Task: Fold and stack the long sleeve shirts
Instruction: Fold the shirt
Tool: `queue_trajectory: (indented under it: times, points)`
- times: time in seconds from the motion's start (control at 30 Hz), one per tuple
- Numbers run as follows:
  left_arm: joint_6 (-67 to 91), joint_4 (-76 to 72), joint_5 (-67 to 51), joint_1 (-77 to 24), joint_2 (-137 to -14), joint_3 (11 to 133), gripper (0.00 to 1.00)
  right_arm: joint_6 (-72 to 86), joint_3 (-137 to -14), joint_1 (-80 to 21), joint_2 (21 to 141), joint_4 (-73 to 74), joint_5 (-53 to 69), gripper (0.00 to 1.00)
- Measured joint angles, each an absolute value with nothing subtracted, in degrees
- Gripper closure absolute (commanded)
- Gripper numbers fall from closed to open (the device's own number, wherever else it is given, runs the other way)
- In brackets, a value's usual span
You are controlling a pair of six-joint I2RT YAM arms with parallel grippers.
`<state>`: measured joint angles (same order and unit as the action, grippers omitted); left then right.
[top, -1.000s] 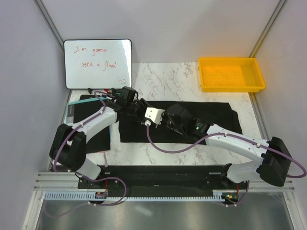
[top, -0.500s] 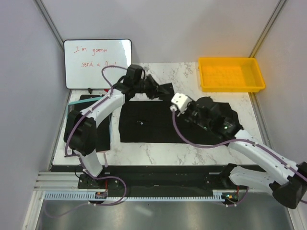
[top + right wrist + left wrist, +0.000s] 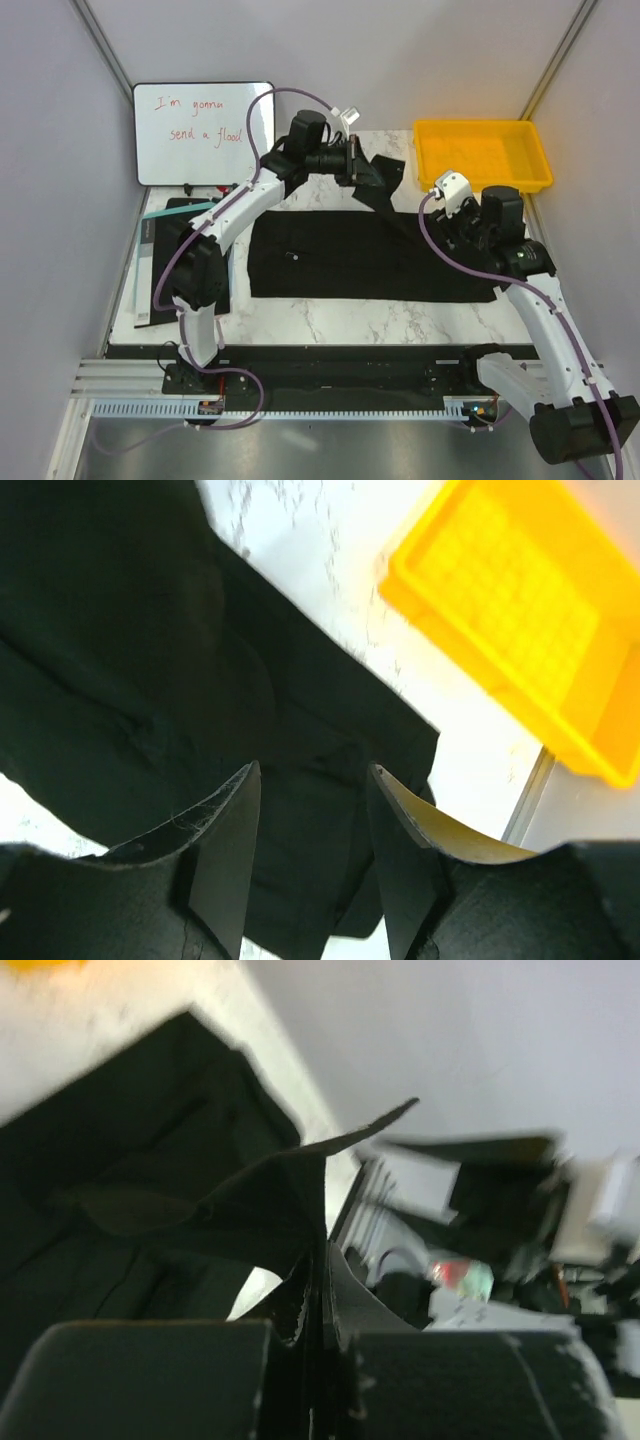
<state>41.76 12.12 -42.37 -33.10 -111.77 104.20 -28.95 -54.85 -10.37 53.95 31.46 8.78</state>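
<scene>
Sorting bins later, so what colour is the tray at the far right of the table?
Bright yellow; the tray shows best in the top external view.

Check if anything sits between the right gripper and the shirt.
Nothing visible. The right gripper hangs with jaws open over the right end of the shirt, only bare cloth below. The left gripper is shut on a fold of the same shirt farther back.

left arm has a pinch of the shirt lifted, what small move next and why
Probably lower the right gripper onto the right end of the shirt and pinch it. The left gripper is shut on a raised fold near the far edge, while the right one hangs open over the cloth, holding nothing.
</scene>
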Motion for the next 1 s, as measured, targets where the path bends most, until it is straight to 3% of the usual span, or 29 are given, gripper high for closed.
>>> queue_trajectory:
  times: [0.2,0.37,0.47,0.63,0.8,1.0]
  points:
    - [26.92,21.85,-46.39,-29.41,-108.09,88.68,0.98,-31.16,-54.96,-2.39,58.5,34.83,15.59,0.45]
    - [16.47,29.34,-47.18,-25.15,-106.24,84.82,0.98,-33.06,-56.1,2.81,65.06,37.54,20.51,0.43]
    - [12.67,31.14,-47.07,-22.7,-105.23,83.74,0.92,-33.98,-57.34,3.33,68.75,38.7,22.26,0.45]
    - [9.65,30.61,-46.19,-20.82,-102.37,77.52,0.89,-34.59,-57.84,3.33,73.36,39.88,24.86,0.49]
    - [8.88,28.6,-45.01,-21.41,-101.73,72.44,0.9,-34.0,-58.04,3.33,79.18,41.06,27.35,0.42]
    - [8.67,25.8,-44.88,-21.71,-101.73,72.36,0.9,-32.71,-60.47,3.31,86.15,42.57,31.44,0.42]
